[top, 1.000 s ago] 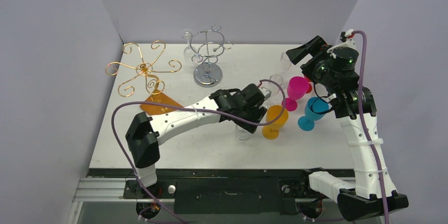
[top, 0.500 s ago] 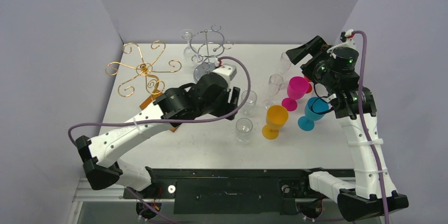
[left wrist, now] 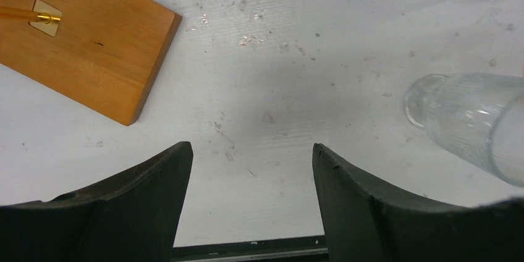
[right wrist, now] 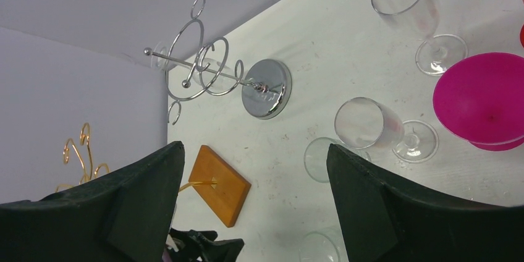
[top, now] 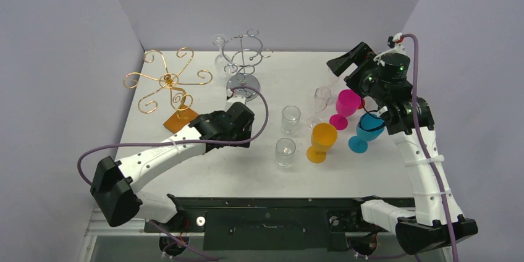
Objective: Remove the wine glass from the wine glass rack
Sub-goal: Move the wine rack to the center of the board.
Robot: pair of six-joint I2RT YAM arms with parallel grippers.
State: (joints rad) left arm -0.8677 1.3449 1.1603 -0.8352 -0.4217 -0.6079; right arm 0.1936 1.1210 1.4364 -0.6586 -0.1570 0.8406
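Top external: 1 wine glass (top: 219, 59) on chrome rack (top: 238, 86), 3 goblets (top: 348, 101) by right gripper (right wrist: 253, 147); it & left gripper (left wrist: 250, 151) spread, empty.

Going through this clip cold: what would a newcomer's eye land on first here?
Bright goblets stand out at the right: an orange goblet, a pink goblet and a blue goblet, grouped among clear glasses. At the rear, a curly gold rack stands left and a chrome rack centre, with a clear wine glass seemingly hanging on it. The left end effector hovers open and empty beside the wooden base.
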